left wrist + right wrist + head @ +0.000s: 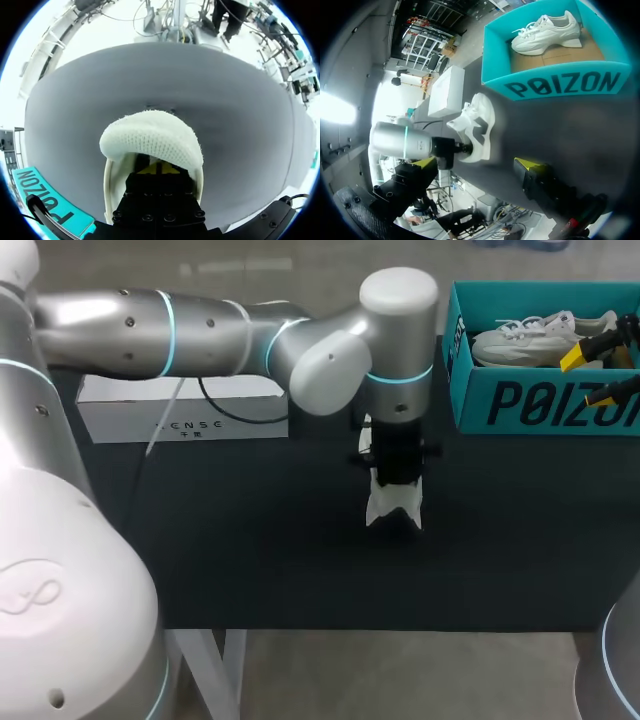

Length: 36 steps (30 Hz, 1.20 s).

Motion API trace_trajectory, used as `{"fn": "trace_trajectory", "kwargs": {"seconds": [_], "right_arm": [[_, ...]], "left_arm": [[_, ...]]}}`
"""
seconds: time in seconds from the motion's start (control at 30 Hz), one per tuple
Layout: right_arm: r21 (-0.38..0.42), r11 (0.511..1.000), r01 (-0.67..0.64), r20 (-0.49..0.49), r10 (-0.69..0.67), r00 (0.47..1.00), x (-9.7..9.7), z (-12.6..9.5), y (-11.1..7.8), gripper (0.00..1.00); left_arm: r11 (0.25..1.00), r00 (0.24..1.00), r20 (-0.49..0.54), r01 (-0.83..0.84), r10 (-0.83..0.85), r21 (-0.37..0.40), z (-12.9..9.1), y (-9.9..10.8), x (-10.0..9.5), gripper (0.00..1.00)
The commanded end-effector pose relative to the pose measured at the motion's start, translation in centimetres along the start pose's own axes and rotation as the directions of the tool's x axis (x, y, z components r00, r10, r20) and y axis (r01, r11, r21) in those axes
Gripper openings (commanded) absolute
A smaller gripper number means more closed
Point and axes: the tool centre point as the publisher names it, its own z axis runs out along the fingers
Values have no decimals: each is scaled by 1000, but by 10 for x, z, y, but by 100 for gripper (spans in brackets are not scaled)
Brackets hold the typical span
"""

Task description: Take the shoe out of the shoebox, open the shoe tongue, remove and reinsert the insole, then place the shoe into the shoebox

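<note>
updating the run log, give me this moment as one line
left tool: in white shoe on table, grip unclear | right tool: open near shoebox | second shoe: in shoebox

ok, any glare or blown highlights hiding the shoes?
Head view: even light, boxed shoe clear. Left wrist view: background beyond the table blown white, table shoe evenly lit. Right wrist view: glare off-table only; both shoes readable.

White shoe (392, 504); teal shoebox (540, 405); black table (260, 550).

A white box (120, 410) sits on the black table (250, 550).
</note>
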Motion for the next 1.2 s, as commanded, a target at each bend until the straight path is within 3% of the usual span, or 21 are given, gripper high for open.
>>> {"fn": "trace_trajectory", "kwargs": {"seconds": [0.03, 0.43, 0.67, 1.0, 1.1, 1.2], "right_arm": [[1, 1000, -1, 4, 1, 1000, 0, 0, 0, 100], [1, 1000, -1, 4, 1, 1000, 0, 0, 0, 100], [1, 1000, -1, 4, 1, 1000, 0, 0, 0, 100], [1, 1000, -1, 4, 1, 1000, 0, 0, 0, 100], [1, 1000, -1, 4, 1, 1000, 0, 0, 0, 100], [1, 1000, -1, 4, 1, 1000, 0, 0, 0, 100]], "left_arm": [[1000, 999, 37, -4, 3, 15, 13, 4, -2, 0], [1000, 996, 87, -12, 13, -11, -11, 12, -4, 0], [996, 993, 105, -55, 61, -68, -39, 35, -3, 0], [995, 989, 127, -70, 78, -70, -37, 61, -9, 0], [995, 990, 118, -72, 80, -69, -36, 60, -10, 22], [995, 990, 120, -70, 78, -66, -38, 62, -11, 26]]}}
